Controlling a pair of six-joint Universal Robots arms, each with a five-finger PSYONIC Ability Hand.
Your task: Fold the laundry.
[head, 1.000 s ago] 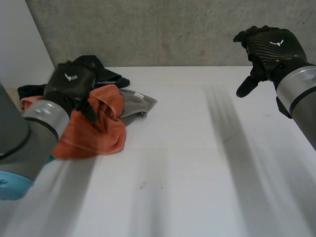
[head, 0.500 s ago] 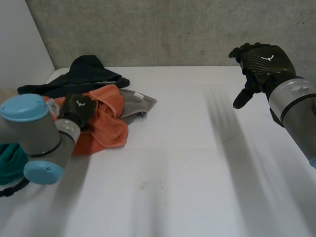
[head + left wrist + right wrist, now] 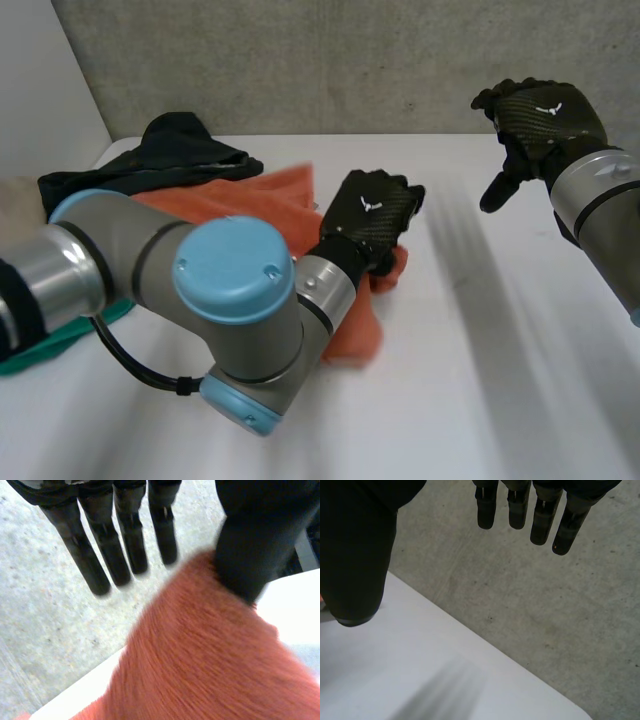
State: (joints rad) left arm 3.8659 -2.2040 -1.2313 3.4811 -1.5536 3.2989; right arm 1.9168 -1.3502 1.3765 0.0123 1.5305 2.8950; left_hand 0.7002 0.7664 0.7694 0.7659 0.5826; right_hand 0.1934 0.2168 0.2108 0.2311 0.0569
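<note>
An orange cloth (image 3: 250,200) stretches from the laundry pile at the back left toward the middle of the white table (image 3: 480,380). My left hand (image 3: 368,212) hovers over its leading edge near the table's middle. In the left wrist view its fingers (image 3: 125,540) are straight and clear of the orange cloth (image 3: 200,655), while the thumb (image 3: 250,545) touches the cloth's top edge. My right hand (image 3: 540,110) hangs in the air at the back right, with fingers (image 3: 520,505) straight and nothing in it.
A black garment (image 3: 190,150) lies at the back left behind the orange cloth. A green cloth (image 3: 60,335) peeks out under my left arm at the left edge. A concrete wall (image 3: 350,60) stands behind the table.
My left arm swung from the pile at the left to the table's middle, dragging the orange cloth along. Its fingers closed partway. The right hand barely moved.
</note>
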